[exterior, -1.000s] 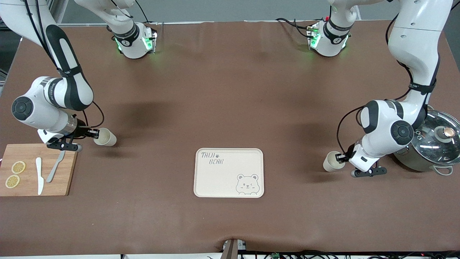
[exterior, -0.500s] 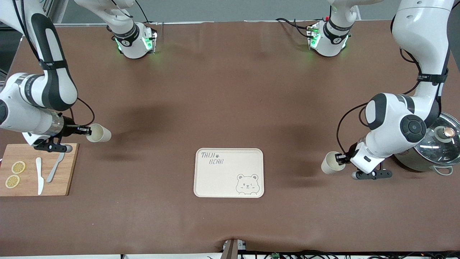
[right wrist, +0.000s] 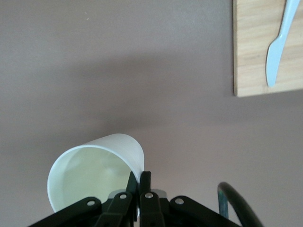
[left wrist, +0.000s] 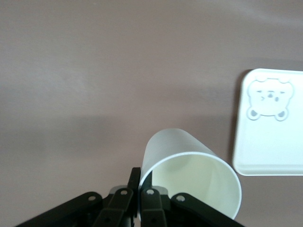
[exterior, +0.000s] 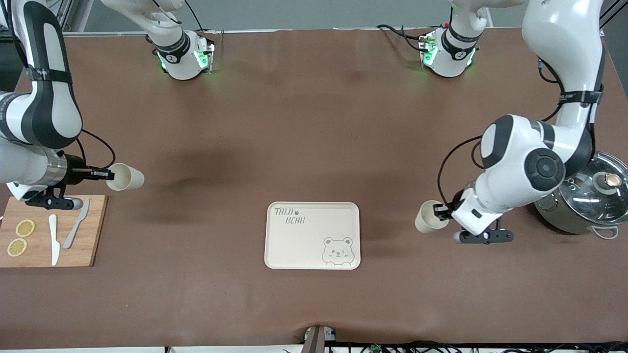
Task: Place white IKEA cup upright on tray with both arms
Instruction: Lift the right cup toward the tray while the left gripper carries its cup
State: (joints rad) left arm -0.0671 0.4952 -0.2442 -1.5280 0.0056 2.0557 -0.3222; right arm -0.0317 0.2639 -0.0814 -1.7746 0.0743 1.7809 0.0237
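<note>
Two white cups are in the air, each lying on its side and pinched at the rim. My left gripper (exterior: 440, 212) is shut on one cup (exterior: 426, 218) over the table, beside the cream bear tray (exterior: 314, 247), toward the left arm's end. In the left wrist view the gripper (left wrist: 140, 182) grips the cup (left wrist: 189, 165), and the tray (left wrist: 265, 146) shows farther off. My right gripper (exterior: 105, 174) is shut on the other cup (exterior: 126, 178) beside the cutting board. In the right wrist view that gripper (right wrist: 140, 182) pinches the cup's (right wrist: 94, 165) wall.
A wooden cutting board (exterior: 88, 245) at the right arm's end holds two lemon slices (exterior: 24, 228), a white knife (exterior: 53, 240) and a grey knife (exterior: 76, 223). The board (right wrist: 255, 66) also shows in the right wrist view. A steel pot with a glass lid (exterior: 596, 191) stands at the left arm's end.
My left gripper has carried its cup toward the tray. My right gripper has lifted its cup and drawn it toward the right arm's end.
</note>
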